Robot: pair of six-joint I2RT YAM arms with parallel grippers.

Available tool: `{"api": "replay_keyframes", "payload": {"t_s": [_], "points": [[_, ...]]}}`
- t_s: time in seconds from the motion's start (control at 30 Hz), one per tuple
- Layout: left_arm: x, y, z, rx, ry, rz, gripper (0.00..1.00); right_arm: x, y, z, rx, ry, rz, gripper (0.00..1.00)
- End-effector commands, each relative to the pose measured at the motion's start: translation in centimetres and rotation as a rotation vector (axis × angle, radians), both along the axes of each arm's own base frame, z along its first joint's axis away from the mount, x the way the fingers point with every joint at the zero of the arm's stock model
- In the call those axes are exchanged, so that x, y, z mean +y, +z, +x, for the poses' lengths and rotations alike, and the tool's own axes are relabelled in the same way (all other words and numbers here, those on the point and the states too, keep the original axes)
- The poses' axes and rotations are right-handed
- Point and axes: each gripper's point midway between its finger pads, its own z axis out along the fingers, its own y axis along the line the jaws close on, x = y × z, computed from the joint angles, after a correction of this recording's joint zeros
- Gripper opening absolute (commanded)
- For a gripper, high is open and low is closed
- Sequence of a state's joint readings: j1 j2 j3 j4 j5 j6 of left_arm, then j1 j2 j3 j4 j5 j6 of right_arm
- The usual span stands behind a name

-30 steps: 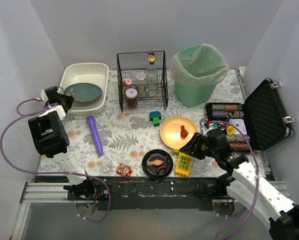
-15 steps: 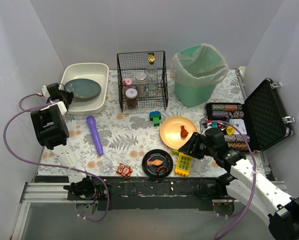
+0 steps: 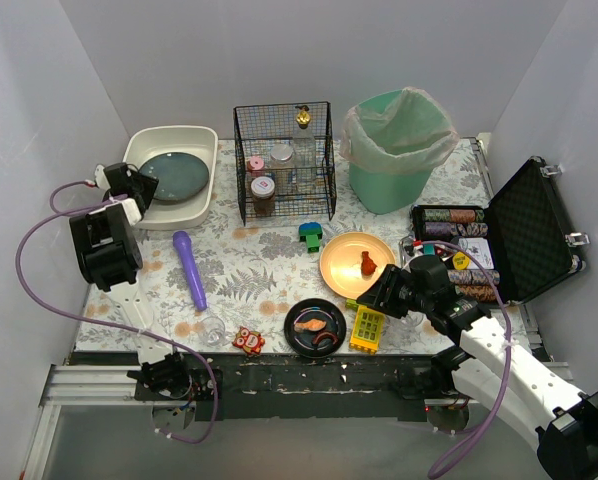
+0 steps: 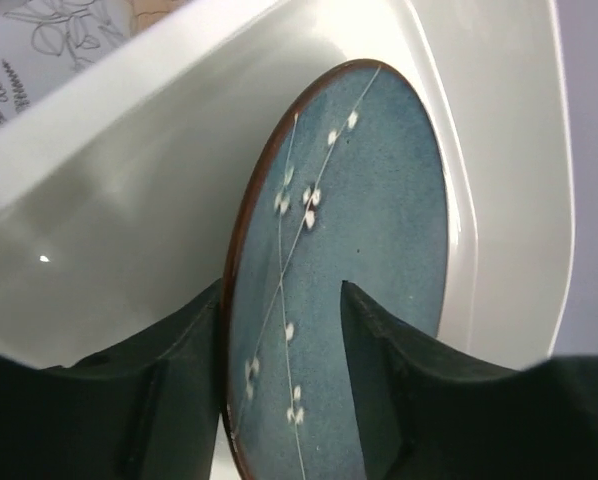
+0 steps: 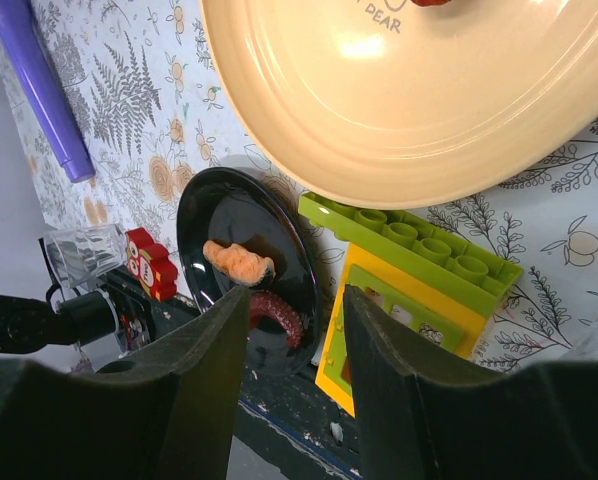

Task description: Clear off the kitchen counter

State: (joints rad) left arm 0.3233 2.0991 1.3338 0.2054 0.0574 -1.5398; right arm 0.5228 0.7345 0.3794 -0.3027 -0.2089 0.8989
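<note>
- Left gripper (image 4: 281, 295): its jaws are parted and straddle the lower rim of a blue plate (image 4: 359, 200). One finger sits beside the rim and the other crosses the plate's face. Whether the pads touch the plate cannot be told.
- The plate leans tilted inside a white tub (image 4: 179, 150) whose walls rise around the fingertips.
- The kitchen counter (image 3: 249, 265), covered in leaf-print cloth, spreads between the two grippers and lies under the right one.
- Right gripper (image 5: 295, 295): its jaws are apart and hold nothing. They hover over a black plate (image 5: 229, 215) on one side and a yellow block (image 5: 379, 320) on the other.
- A green brick (image 5: 419, 250) and a cream plate (image 5: 399, 110) lie just beyond the fingertips.
- White walls (image 3: 309, 50) enclose the counter.
</note>
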Motion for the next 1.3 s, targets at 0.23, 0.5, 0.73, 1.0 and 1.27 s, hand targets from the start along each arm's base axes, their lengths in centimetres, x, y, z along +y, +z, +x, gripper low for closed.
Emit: {"api": "replay_keyframes", "payload": {"t_s": [0.23,0.5,0.73,1.0,1.27], "points": [[1.0,1.5,0.7,-0.013,0.010,0.058,0.57,0.5,2.1,1.2,-0.064,-0.004,0.036,0.50],[1.8,0.9,-0.4,0.047,0.048,0.099,0.78,0.6,2.6,1.3,-0.069,-0.003,0.040,0.50],[2.6,3.1,-1.2,0.050,0.070,0.158,0.92,0.6,3.1,1.3,-0.076,0.006,0.032,0.50],[2.3,9.4,-2.3,-0.048,0.071,0.206,0.98,-0.2,4.3,1.6,-0.120,0.016,-0.030,0.50],[-0.3,15.5,-5.6,-0.138,0.023,0.182,0.98,-1.8,6.1,1.9,-0.195,-0.018,-0.098,0.52]]}}
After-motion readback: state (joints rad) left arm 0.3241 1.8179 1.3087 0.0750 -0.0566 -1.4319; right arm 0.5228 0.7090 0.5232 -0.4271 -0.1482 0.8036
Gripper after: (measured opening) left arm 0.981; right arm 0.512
